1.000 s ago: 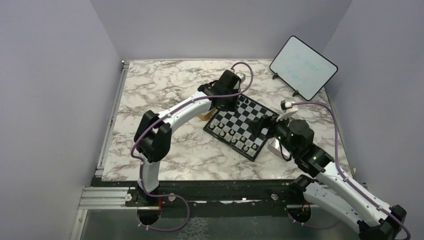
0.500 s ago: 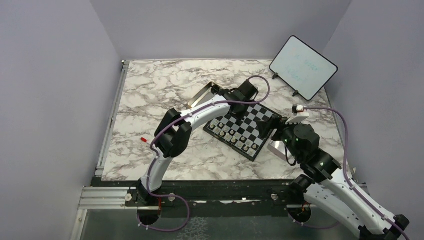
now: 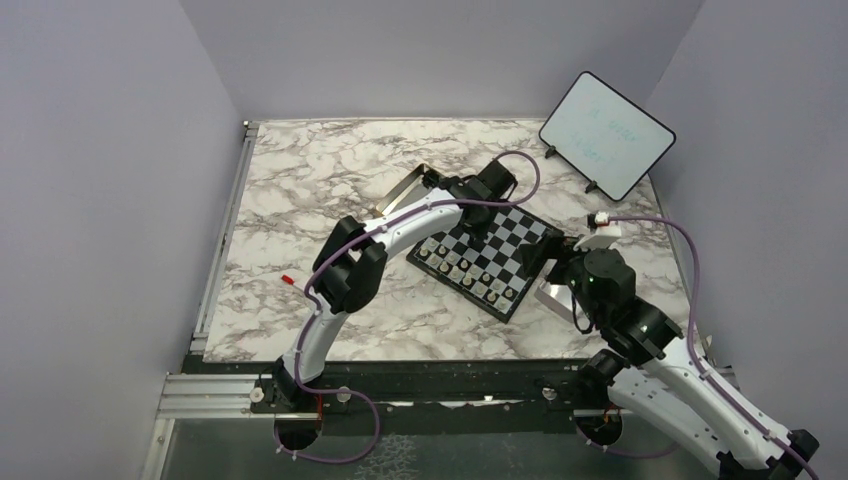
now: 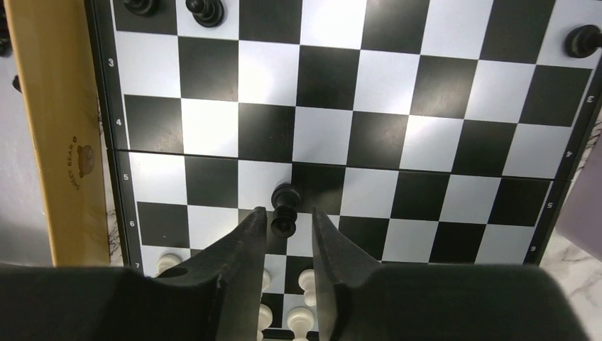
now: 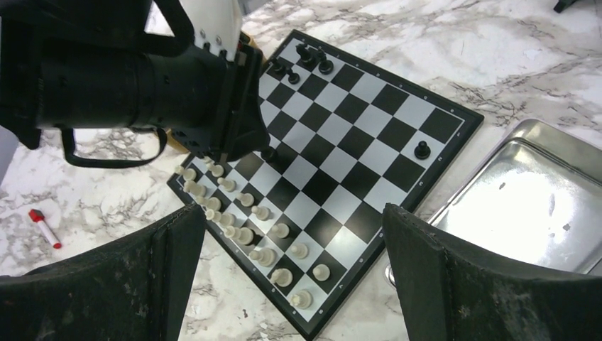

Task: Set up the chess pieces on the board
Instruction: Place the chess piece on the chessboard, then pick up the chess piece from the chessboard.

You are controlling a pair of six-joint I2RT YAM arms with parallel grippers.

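The board [image 3: 497, 232] lies at an angle in mid-table. Pale chess pieces [image 5: 241, 213] fill its two near rows. A few black chess pieces [image 5: 305, 57] stand at its far corner and one black piece [image 5: 422, 149] stands alone near the right edge. My left gripper [image 4: 286, 222] reaches down over the board, jaws slightly apart. A black piece [image 4: 285, 208] sits on the board at its tips with a thin gap on each side. My right gripper [image 5: 294, 213] hovers wide open above the board's right corner, holding nothing.
A gold tin [image 3: 400, 190] sits by the board's left corner, and its rim [image 4: 57, 128] runs along the board's edge. A shiny metal tray [image 5: 525, 192] lies right of the board. A white tablet [image 3: 607, 133] stands at back right. A red marker [image 3: 288, 281] lies at left.
My left arm lowered over the board. Its jaws have just parted around the black piece. The right arm drew back slightly.
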